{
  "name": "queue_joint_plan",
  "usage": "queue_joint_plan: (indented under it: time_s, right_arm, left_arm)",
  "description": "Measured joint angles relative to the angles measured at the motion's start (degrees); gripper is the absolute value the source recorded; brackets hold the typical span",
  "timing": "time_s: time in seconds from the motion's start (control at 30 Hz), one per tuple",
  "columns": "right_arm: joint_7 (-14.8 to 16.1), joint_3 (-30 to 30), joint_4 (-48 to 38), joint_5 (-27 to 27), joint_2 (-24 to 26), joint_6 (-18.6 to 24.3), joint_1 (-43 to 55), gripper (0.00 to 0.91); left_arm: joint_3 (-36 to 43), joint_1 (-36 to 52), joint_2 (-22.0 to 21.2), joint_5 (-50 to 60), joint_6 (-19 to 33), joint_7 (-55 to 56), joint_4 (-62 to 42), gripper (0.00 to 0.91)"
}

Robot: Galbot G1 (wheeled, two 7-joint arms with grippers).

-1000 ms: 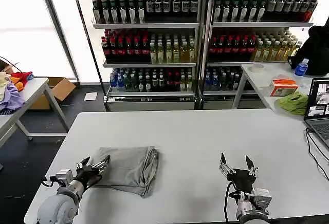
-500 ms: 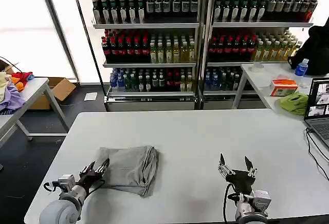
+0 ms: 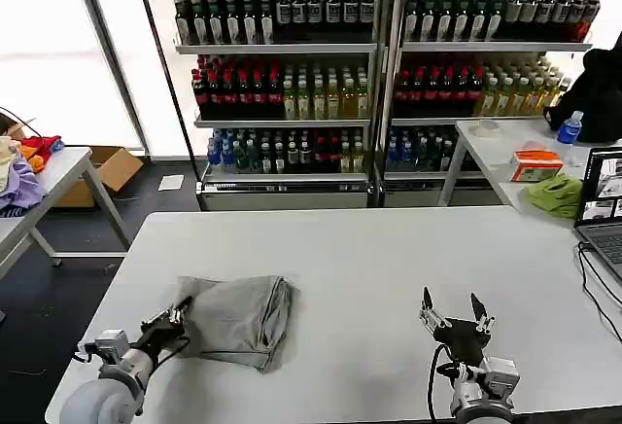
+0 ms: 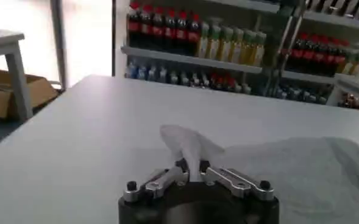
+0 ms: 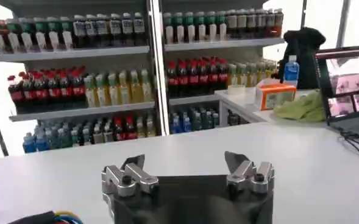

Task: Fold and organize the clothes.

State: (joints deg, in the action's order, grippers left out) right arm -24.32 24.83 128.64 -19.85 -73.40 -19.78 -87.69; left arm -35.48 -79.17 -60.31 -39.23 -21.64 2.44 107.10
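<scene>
A folded light grey T-shirt point(image 3: 236, 317) lies on the white table point(image 3: 389, 259), left of centre. My left gripper point(image 3: 175, 313) is at the shirt's left edge, shut on a pinch of the cloth. In the left wrist view the grey T-shirt point(image 4: 295, 167) spreads out beyond the left gripper point(image 4: 191, 167), and a peak of cloth rises between the fingertips. My right gripper point(image 3: 453, 309) stands open near the table's front edge, right of centre, with nothing in it. In the right wrist view the right gripper point(image 5: 185, 163) has its fingers spread wide over bare tabletop.
Drink shelves point(image 3: 379, 64) fill the back. At the right, a side table point(image 3: 515, 152) carries a lime-green cloth point(image 3: 556, 194), an orange box point(image 3: 536, 163) and a laptop point(image 3: 603, 205). A table with coloured garments point(image 3: 19, 166) and a cardboard box point(image 3: 109, 167) stand at the left.
My left gripper has closed on the shirt's left edge and drawn back to the left, dragging the shirt slightly that way. The right gripper has barely shifted.
</scene>
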Motion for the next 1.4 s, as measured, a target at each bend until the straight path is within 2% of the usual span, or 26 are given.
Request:
queue_joint_plan:
  time_s: [0.4,0.67,0.87,1.13,1.4]
  right_arm:
    - [-0.07,-1.31,-1.23,-0.4,-0.19,-0.09,1.9,0.907]
    - [-0.11,-0.63,-1.21,-0.55,-0.14,-0.23,1.64,0.907]
    - [-0.29,-0.43,-1.96,0.03,-0.55,-0.38,1.75,0.907]
    - [-0.18,-1.77,-3.16,2.87,-2.49,-0.22,0.87,0.907]
    - [0.4,-2.82,-3.81,6.75,-5.35,-0.05,-0.97,0.907]
  left_arm:
    - [-16.32,-0.67,9.89,-2.91,0.21,-4.48,-4.1,0.0]
    - [-17.97,-2.5,11.07,-2.1,0.78,-5.23,-2.03,0.0]
    - [-12.19,-3.13,9.17,-0.84,0.02,-2.71,4.16,0.0]
    - [5.61,1.12,3.65,5.43,-3.34,3.14,12.77,0.0]
    - [21.77,8.62,-1.76,9.96,-5.53,7.15,11.51,0.0]
